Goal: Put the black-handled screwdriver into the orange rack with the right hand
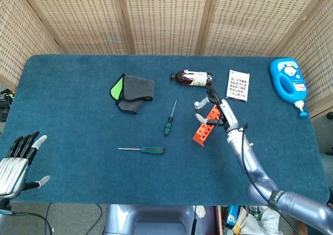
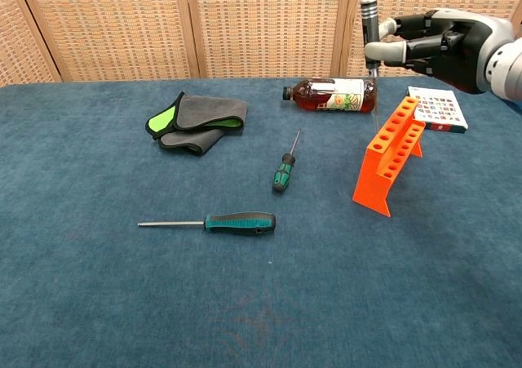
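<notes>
My right hand (image 2: 444, 40) (image 1: 217, 111) grips the black-handled screwdriver (image 2: 370, 25) upright, handle up, thin shaft pointing down. The shaft tip hangs just above the left upper edge of the orange rack (image 2: 389, 154) (image 1: 205, 126), which stands slanted on the blue table with several round holes. In the head view the screwdriver (image 1: 197, 107) shows between the hand's thumb and fingers, over the rack's far end. My left hand (image 1: 15, 159) hovers open at the table's near left corner, holding nothing.
Two green-handled screwdrivers lie on the cloth: a small one (image 2: 283, 170) and a longer one (image 2: 224, 223). A grey-green rag (image 2: 193, 121), a lying bottle (image 2: 330, 95), a printed card (image 2: 437, 108) and a blue detergent jug (image 1: 290, 83) sit at the back.
</notes>
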